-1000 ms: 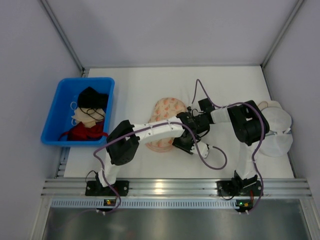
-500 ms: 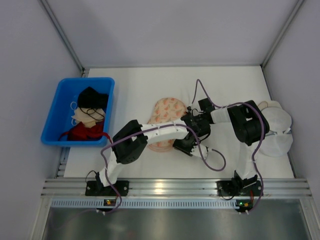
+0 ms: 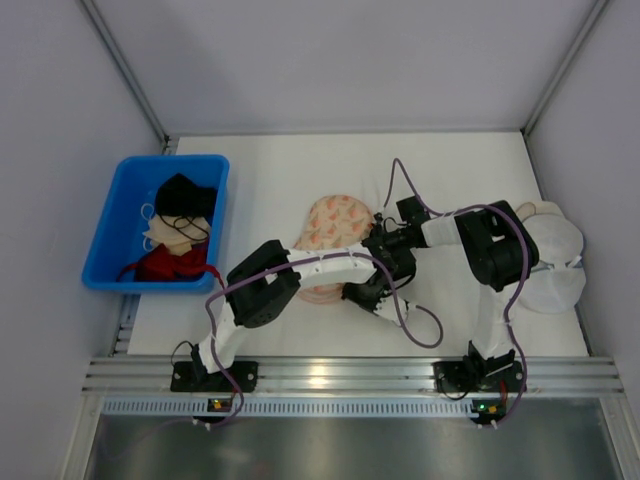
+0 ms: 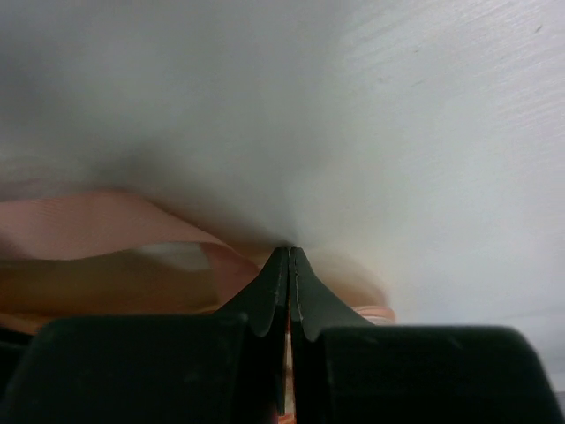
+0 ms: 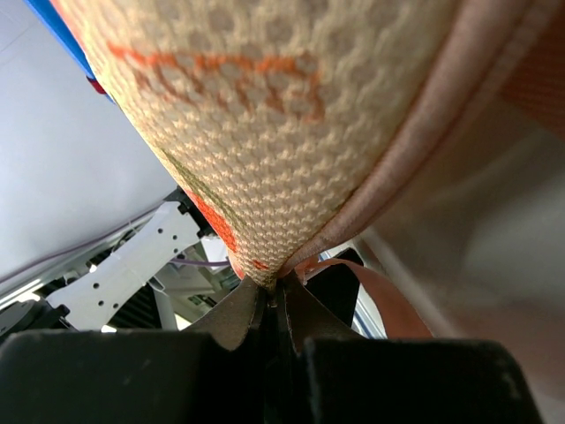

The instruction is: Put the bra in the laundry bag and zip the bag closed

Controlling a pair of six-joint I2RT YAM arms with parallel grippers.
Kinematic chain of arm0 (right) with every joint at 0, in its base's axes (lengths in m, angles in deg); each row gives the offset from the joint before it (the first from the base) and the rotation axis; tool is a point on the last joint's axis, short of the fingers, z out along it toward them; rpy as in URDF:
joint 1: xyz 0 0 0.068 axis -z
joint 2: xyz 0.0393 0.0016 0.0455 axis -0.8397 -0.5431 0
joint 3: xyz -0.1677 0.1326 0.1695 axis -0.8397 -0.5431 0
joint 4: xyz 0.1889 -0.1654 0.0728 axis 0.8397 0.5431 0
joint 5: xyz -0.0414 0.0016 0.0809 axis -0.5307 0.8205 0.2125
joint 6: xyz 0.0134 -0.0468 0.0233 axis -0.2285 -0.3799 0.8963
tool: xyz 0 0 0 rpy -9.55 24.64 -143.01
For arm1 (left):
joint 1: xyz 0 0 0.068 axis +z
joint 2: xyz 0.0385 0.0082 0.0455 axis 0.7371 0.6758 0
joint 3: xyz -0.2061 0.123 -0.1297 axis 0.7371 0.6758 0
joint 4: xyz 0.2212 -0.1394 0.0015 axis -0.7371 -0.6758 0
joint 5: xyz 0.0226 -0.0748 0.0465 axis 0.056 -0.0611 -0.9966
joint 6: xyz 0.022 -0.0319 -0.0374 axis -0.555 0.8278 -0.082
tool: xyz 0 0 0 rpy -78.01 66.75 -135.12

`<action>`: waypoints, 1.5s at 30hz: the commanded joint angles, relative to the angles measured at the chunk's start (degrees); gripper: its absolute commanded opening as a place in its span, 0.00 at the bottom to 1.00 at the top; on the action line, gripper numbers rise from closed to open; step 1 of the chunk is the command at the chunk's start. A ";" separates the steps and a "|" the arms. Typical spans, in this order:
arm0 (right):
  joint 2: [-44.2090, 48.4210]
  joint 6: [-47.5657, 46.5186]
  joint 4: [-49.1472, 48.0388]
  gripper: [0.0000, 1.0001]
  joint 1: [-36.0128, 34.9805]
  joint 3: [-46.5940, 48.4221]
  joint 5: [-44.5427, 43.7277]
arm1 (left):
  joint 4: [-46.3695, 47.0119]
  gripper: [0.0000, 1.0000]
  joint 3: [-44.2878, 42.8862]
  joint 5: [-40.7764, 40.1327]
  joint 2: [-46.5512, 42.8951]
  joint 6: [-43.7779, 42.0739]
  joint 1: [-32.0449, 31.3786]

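The laundry bag (image 3: 335, 222), peach-pink with reddish print, lies in the middle of the table. My right gripper (image 3: 379, 238) is at its right edge. In the right wrist view this gripper (image 5: 274, 287) is shut on the bag's printed mesh fabric (image 5: 282, 106) beside the pink rim. My left gripper (image 3: 359, 293) is at the bag's near right edge. In the left wrist view it (image 4: 289, 256) is shut, with a thin orange-pink sliver between the fingers and the pink zip rim (image 4: 106, 221) just to its left. The bra is out of view.
A blue bin (image 3: 110, 250) at the left holds black, beige and red garments. Plain white round domes (image 3: 555, 255) lie at the right edge, behind my right arm. A purple cable loops on the table near the left wrist.
My left gripper has slid a little toward the near left along the bag's edge, and its elbow has swung right. Less of the bag's near lobe shows. The right gripper has held still.
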 commanded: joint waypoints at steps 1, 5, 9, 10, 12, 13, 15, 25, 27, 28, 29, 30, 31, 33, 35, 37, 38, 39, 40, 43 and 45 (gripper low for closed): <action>1.03 -0.84 0.54 0.00 0.07 1.68 0.63 | -0.51 0.00 1.69 1.75 -2.94 -0.52 -0.16; 0.77 -1.46 1.16 0.00 0.25 1.95 0.28 | -0.51 0.00 3.89 3.07 -4.96 -0.60 -0.24; 0.42 -2.86 2.30 0.00 0.77 2.65 -0.25 | -0.51 0.00 5.65 5.44 -7.16 -0.52 -0.86; 0.33 -3.04 2.57 0.00 0.78 3.09 -0.34 | -0.51 0.00 5.91 5.70 -7.60 -0.52 -1.38; 0.07 -3.31 3.18 0.00 0.95 3.36 -0.34 | -0.42 0.00 6.09 6.06 -8.39 -0.17 -1.91; 0.07 -3.31 3.10 0.00 0.95 3.44 -0.34 | -0.42 0.00 5.22 5.97 -8.48 0.01 -2.26; 0.15 -3.31 3.18 0.00 0.95 3.36 -0.43 | -0.51 0.00 3.81 5.36 -8.22 0.45 -2.26; 0.77 -3.31 3.36 0.00 0.95 2.83 -0.16 | -0.51 0.46 -6.12 0.52 -4.44 -1.13 -0.95; 0.86 -3.22 3.19 0.00 1.04 2.74 -0.16 | -0.59 0.49 -6.48 0.34 -3.12 -1.48 -0.07; 0.86 -3.22 3.27 0.00 0.95 2.66 -0.16 | -0.51 0.50 -6.39 0.26 -2.95 -1.66 0.19; 0.94 -3.22 3.27 0.00 0.95 2.57 -0.16 | -0.51 0.51 -6.30 0.17 -2.42 -1.75 0.37; 1.03 -3.22 3.18 0.00 0.95 2.39 -0.16 | -0.59 0.52 -6.22 -0.01 -2.07 -1.75 0.81; 1.12 -3.13 3.01 0.00 1.04 2.30 -0.25 | -0.51 0.52 -6.30 -0.09 -1.80 -1.75 0.90; 1.30 -2.95 2.92 0.00 0.95 2.22 -0.16 | -0.51 0.53 -6.30 -0.27 -1.19 -1.92 1.25; 1.12 -2.87 2.83 0.00 1.04 2.22 -0.16 | -0.42 0.53 -6.48 -0.36 -0.57 -2.01 1.34; 1.21 -2.69 2.83 0.00 1.04 2.22 -0.16 | -0.51 0.53 -6.74 -0.71 0.13 -2.01 1.43; 1.12 -2.78 2.83 0.00 1.04 2.22 -0.16 | -0.51 0.53 -6.66 -0.88 0.31 -2.01 1.43; 1.12 -2.78 2.83 0.00 1.04 2.13 -0.16 | -0.51 0.53 -6.65 -1.06 0.48 -2.01 1.43; 1.21 -2.69 2.83 0.00 1.04 2.13 -0.16 | -0.42 0.52 -6.57 -1.32 0.83 -2.10 1.43; 1.30 -2.69 2.74 0.00 1.04 2.04 -0.08 | -0.42 0.45 -5.78 -2.03 1.10 -2.88 1.43; 1.21 -2.60 2.74 0.00 0.95 2.04 -0.16 | -0.51 0.34 -5.43 -2.47 1.19 -3.24 1.43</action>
